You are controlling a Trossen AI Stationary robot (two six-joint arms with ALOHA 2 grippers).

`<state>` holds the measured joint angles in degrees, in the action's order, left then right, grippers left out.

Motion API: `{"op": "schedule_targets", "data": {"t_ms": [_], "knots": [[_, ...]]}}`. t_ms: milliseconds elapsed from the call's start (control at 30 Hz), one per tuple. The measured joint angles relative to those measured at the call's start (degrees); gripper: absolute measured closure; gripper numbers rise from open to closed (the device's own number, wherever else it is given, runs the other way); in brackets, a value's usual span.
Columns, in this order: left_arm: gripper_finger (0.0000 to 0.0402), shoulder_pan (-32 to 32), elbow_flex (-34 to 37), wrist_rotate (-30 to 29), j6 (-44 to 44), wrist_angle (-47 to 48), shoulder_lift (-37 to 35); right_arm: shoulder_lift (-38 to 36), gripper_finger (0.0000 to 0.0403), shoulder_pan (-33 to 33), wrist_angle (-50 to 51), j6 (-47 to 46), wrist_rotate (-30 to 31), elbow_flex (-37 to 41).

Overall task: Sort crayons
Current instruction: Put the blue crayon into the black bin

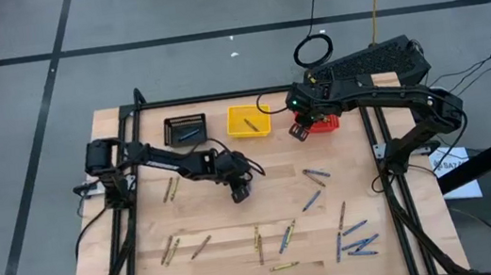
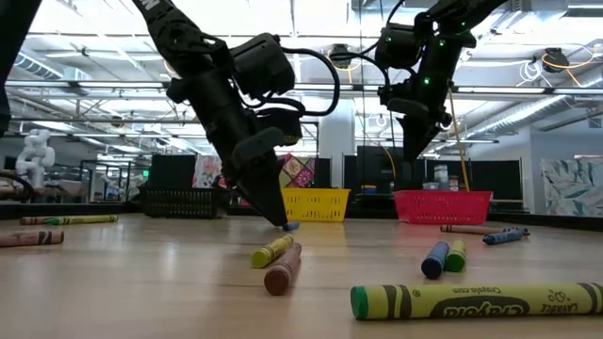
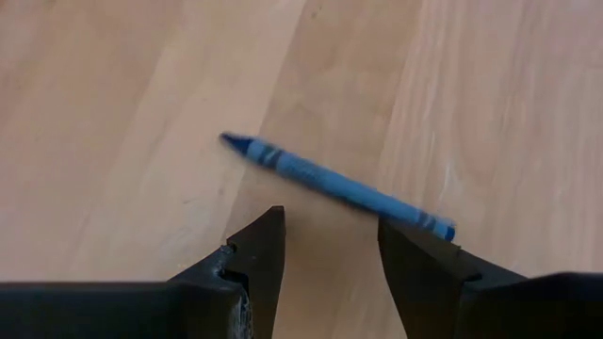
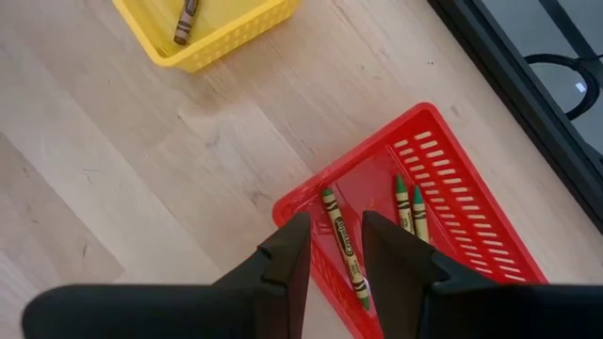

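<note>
A pale wooden table (image 1: pixel 238 224) carries crayons scattered over its near half, blue, olive and brown ones, and three mesh baskets stand in a row at its far side; around it lies grey floor marked with dark tape lines. The low view alone shows the room behind: a bright hall with ceiling lights and shelving. The left gripper (image 3: pixel 330 247) hangs low over the middle of the table with its fingers partly open, and the blue crayon (image 3: pixel 337 185) lies flat on the wood just ahead of the fingertips, crosswise to the gap; only the left wrist view shows this clearly. The right gripper (image 4: pixel 335 243) hovers above the red basket (image 4: pixel 471 198), its fingers partly apart, and an olive crayon (image 4: pixel 344 247) shows between them; whether it is gripped or lying in the basket I cannot tell. Two more olive crayons (image 4: pixel 409 207) lie beside it in the basket. The yellow basket (image 4: pixel 221 33), farther off, holds a brown crayon (image 4: pixel 186 21). The high view shows the black basket (image 1: pixel 185 129).
</note>
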<state>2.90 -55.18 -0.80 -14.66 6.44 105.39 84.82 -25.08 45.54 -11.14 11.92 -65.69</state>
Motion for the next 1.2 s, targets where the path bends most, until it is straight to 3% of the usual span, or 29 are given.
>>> {"op": "schedule_targets", "data": {"t_ms": [467, 733, 1200], "knots": [[0.0226, 0.38, -0.59, 0.49, -4.22, 1.17, -0.39, 0.0, 0.0316, 0.0, 0.15, 0.02, 0.0, 0.0], [0.0226, 0.34, -0.59, -2.58, 0.52, 5.02, -3.79, 0.0, 0.0316, 0.02, 0.15, 0.22, -0.02, 0.0], [0.0226, 2.29, -0.63, -0.54, -33.63, 4.41, -4.0, 0.0, 0.0316, 0.0, -0.68, -3.32, 0.0, 0.0]]}}
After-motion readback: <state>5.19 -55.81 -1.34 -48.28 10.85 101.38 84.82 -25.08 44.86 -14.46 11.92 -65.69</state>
